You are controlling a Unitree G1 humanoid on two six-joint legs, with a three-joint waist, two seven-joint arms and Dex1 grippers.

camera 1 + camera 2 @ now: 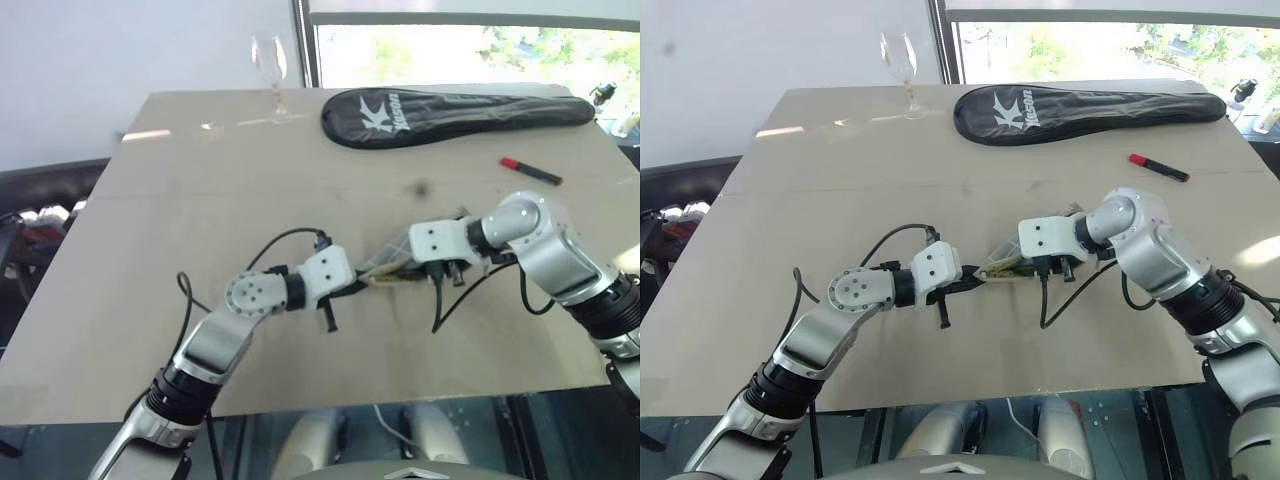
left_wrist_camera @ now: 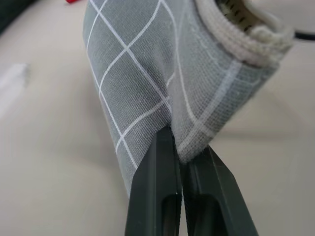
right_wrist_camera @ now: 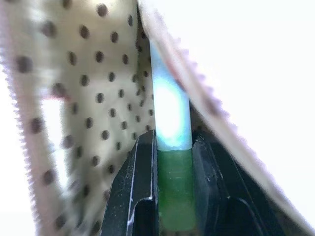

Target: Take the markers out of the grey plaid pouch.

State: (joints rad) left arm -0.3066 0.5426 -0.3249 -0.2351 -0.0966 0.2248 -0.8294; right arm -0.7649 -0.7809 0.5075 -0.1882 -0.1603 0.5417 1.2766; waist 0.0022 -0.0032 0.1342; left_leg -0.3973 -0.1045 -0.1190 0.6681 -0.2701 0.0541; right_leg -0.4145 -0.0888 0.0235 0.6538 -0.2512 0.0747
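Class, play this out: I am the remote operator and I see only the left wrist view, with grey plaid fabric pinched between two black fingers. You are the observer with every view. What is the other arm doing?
Observer: The right gripper is inside the open mouth of the grey plaid pouch, shut on the pale green marker.
Operator: Is the red marker also in there?
Observer: No, the red marker lies on the table, out past the right arm.
Operator: What does the inside of the pouch look like?
Observer: The right wrist view shows a pale lining with dark dots.
Operator: Anything else up there?
Observer: A black racket cover and a wine glass stand at the far edge.
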